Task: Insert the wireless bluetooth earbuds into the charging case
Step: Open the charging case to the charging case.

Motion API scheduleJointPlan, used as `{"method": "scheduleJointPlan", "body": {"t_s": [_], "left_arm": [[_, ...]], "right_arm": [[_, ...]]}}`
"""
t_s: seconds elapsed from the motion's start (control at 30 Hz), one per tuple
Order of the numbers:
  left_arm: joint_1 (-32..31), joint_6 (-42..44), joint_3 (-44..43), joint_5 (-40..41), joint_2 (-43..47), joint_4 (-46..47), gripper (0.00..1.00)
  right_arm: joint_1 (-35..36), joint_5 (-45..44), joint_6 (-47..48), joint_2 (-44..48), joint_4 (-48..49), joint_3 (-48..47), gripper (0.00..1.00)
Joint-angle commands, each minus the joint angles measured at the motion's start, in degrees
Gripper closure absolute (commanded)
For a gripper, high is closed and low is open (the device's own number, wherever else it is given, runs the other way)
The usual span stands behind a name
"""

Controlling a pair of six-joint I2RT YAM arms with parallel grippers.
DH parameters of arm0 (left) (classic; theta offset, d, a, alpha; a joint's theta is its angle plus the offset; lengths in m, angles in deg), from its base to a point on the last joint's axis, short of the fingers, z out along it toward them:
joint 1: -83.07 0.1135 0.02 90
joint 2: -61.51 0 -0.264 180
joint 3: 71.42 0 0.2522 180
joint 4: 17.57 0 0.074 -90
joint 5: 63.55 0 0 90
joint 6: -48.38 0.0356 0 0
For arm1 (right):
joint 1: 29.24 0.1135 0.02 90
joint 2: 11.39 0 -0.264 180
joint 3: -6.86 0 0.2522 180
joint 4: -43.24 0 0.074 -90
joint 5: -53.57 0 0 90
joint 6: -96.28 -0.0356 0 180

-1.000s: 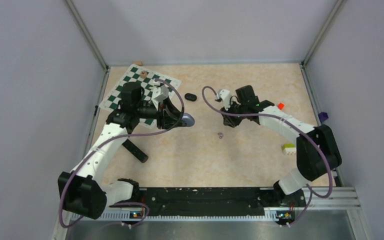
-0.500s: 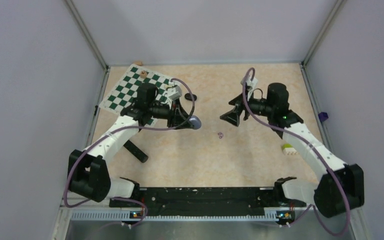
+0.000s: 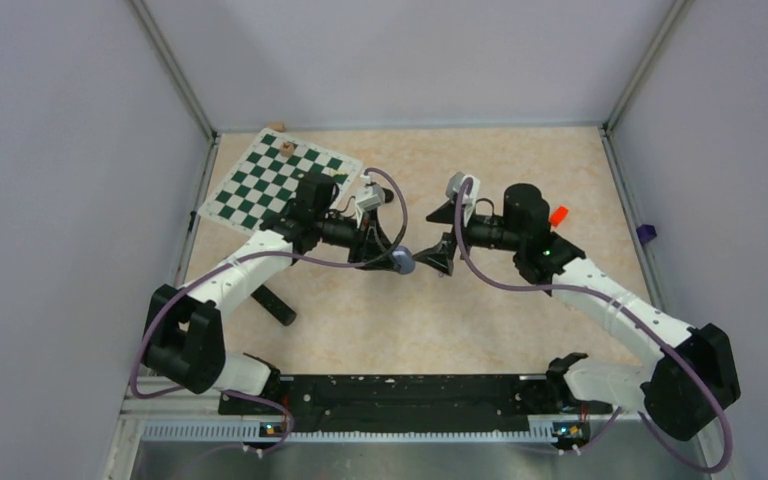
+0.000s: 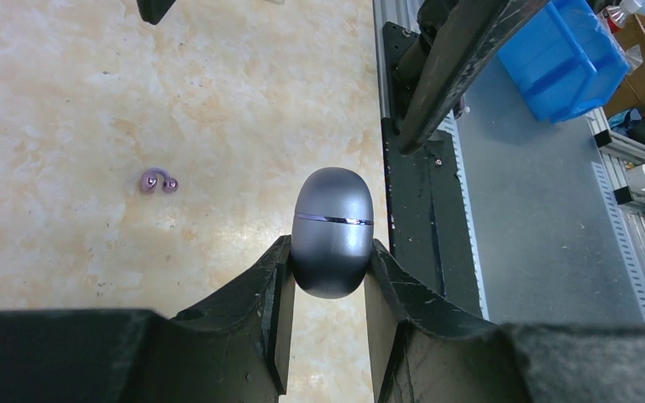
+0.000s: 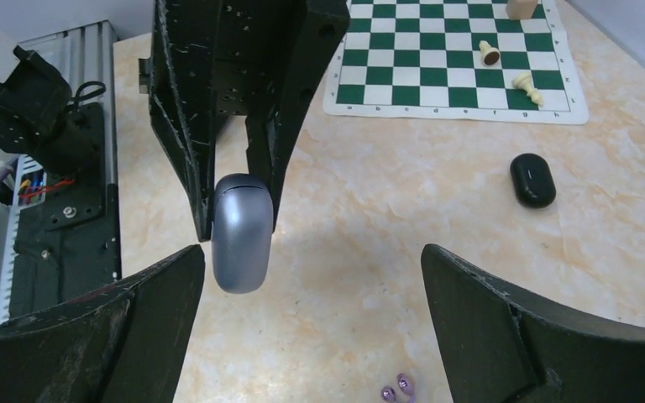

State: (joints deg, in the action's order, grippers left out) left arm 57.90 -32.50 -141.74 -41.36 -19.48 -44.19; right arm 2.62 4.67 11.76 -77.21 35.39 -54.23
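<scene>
Item 1, left gripper (image 4: 329, 256): we record its fingers closed tight on the lower half of the charging case (image 4: 332, 220), one pad pressed to each flank. The upper half juts out beyond the tips.

Item 2, charging case: grey, oval and glossy, with a thin bright seam around its middle and the lid down. We list it as held clear above the table (image 5: 470, 227), near the centre.

Item 3, right gripper (image 5: 312, 252): we note its jaws spread as wide as they show, with nothing between the pads. It faces the left gripper head-on. In the right wrist view the case hangs just beside one fingertip; we cannot tell whether they touch.

Item 4, pale purple earbud (image 4: 159, 181): one, clip-shaped, lying on the table. We place it below the right gripper and apart from the case.

Item 5, black case (image 5: 532, 179): oval, flat on the table, near the chessboard (image 5: 437, 69).

Item 6, chess pieces (image 5: 490, 53): two counted, on the board's far squares
</scene>
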Motion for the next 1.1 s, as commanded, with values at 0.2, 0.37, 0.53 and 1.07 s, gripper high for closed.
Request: {"method": "scheduleJointPlan", "body": {"t_s": [0.2, 0.37, 0.53, 1.07], "left_arm": [[-0.09, 0.57, -2.07, 1.17, -0.04, 0.61, 1.0], [-0.09, 0.18, -2.14, 1.91, -0.34, 0.65, 1.0], [-0.12, -0.54, -2.59, 2.23, -0.4, 0.65, 1.0], [-0.14, 0.55, -2.53, 1.13, -0.47, 0.16, 1.0]], "right_arm": [[2.88, -4.73, 4.04, -2.32, 1.26, 0.35, 0.01], [4.12, -5.63, 4.3, -3.28, 1.22, 0.31, 0.01], [5.14, -7.26, 4.48, -4.61, 1.45, 0.4, 0.01], [4.21, -21.91, 8.44, 0.54, 1.16, -0.16, 0.01]]}}
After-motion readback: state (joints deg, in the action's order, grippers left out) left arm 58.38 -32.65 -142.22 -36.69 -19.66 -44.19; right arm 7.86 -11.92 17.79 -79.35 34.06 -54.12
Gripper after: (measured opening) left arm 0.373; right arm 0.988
